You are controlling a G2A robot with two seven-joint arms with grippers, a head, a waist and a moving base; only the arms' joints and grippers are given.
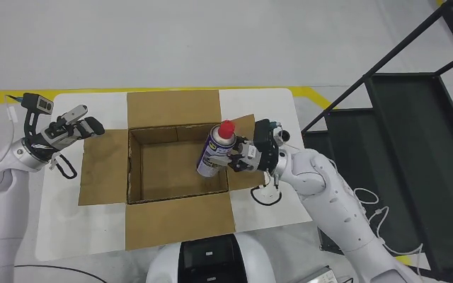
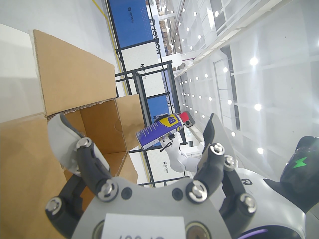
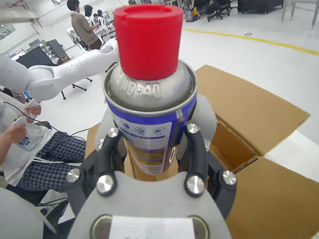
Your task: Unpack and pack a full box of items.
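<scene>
Pinching the spray can (image 1: 214, 148), the right tool (image 1: 238, 155) hangs seemingly over the box (image 1: 163, 134).

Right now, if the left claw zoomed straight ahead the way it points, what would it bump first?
Probably the spray can, held by the right claw over the open cardboard box. The left claw aims across the box toward it, though it might clip the box's edge first; depth is unclear.

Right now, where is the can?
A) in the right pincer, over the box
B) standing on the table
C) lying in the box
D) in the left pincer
A: the right pincer is shut on the can above the open box; the left pincer is open and empty.
</scene>
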